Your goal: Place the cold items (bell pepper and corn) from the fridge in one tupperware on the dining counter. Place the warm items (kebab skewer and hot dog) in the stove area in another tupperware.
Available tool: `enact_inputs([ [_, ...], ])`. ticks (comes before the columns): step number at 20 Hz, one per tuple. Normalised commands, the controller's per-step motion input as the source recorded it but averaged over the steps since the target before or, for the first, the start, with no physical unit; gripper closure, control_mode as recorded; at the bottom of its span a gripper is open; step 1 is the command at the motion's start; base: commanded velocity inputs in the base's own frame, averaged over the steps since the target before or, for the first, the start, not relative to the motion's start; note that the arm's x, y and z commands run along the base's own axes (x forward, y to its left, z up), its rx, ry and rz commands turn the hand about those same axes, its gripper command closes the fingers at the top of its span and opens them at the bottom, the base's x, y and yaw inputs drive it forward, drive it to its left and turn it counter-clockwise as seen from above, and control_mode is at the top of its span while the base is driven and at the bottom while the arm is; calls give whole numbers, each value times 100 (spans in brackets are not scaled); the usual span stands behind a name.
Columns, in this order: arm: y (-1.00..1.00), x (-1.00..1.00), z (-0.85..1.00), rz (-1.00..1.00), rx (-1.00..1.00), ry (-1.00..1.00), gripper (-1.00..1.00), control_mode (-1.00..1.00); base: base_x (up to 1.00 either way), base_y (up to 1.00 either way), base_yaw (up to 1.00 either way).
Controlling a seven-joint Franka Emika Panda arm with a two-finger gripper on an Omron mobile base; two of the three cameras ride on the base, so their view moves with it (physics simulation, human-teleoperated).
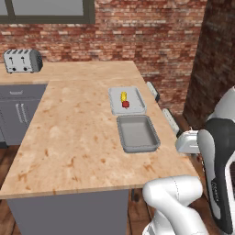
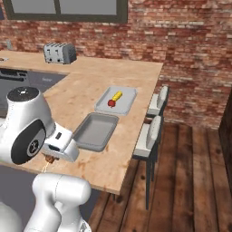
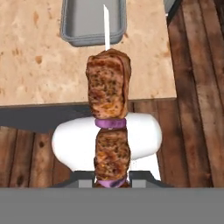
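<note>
My gripper (image 3: 113, 181) is shut on the kebab skewer (image 3: 109, 94), brown meat chunks with purple onion rings and a white tip. The tip points toward the darker, deeper tupperware (image 3: 87, 24), which lies empty near the dining counter's (image 1: 69, 137) edge. The skewer hangs over the floor just off that edge, and brown bits of it show under the hand (image 2: 49, 158). Beyond the darker tupperware (image 1: 137, 133) lies the pale flat tupperware (image 1: 137, 95) holding the red bell pepper (image 1: 125, 104) and the yellow corn (image 1: 123, 96). The hot dog, fridge and stove are out of view.
A steel toaster (image 1: 22, 60) stands at the counter's far left corner. Two white-backed chairs (image 2: 152, 131) are tucked against the counter's right side over a wooden floor. A brick wall with a window closes the back.
</note>
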Motion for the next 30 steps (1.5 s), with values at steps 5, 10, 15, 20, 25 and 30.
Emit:
enact_inputs([
  [5,0,100,-10,0,0,32,100,-100,0,0,0],
  [10,0,83,-38,0,0,7,100,-100,0,0,0],
  [15,0,77,-41,5,0,0,100,-100,0,0,0],
  [20,1,63,-40,0,0,0,100,-100,0,0,0],
  [25,9,41,-42,0,0,0,100,-100,0,0,0],
  [30,12,25,-40,-2,0,0,100,-100,0,0,0],
])
